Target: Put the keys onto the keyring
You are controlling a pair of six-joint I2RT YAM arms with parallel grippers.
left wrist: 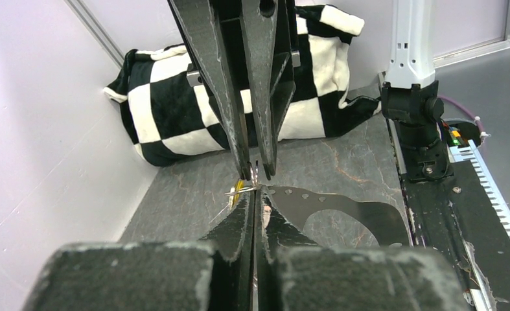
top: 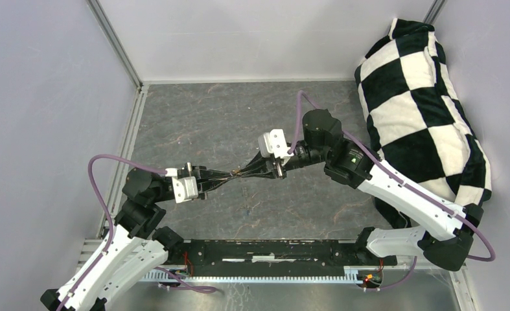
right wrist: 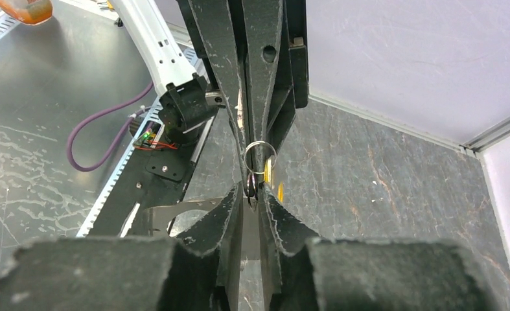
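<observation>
Starting nearest: black mounting bar (top: 265, 249) along the near edge of the table (top: 194, 123), both arm bases bolted onto it, purple cable (top: 103, 170) looping off the left one. Moving out to mid-table, a bit left of centre: left gripper (left wrist: 255, 197) and right gripper (right wrist: 257, 194) meeting nose to nose above the dark marbled surface, one reaching in from each side. Left gripper clamped fully shut, pinching one edge of the keyring (right wrist: 260, 157) right at the fingertips, thin silver loop poking out toward the right gripper and held up off the table. Little brass key (left wrist: 240, 187) with the yellowish head dangling just beside the loop. Can't tell from these shots whether touching it or already threaded on. Right gripper nearly closed, just a narrow gap showing, free end of the loop sitting between the fingertips. Honestly can't tell whether actually biting on the ring or only bracketing it. Tiny green light (top: 354, 157) glowing on the right arm behind that. Farther back on the right: big black-and-white checkered cushion (top: 420, 110) slumped against the far right wall. No luck reading any print on the arm housings, too small.
</observation>
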